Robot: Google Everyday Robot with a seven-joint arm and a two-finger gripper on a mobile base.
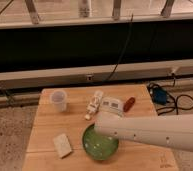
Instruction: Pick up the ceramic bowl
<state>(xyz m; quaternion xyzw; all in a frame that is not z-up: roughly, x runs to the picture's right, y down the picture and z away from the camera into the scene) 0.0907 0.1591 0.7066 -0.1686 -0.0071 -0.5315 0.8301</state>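
My gripper (102,126) hangs over the one-o'clock rim of the bowl (97,146), placed to grasp there; apart or together, I cannot tell.

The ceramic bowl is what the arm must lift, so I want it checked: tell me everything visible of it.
The ceramic bowl is round, shallow, glossy green with a darker rim, upright on the wooden table near its front edge. Pale glints show inside. The white arm covers its upper rim; the gripper is hidden behind the arm's end, so contact cannot be judged.
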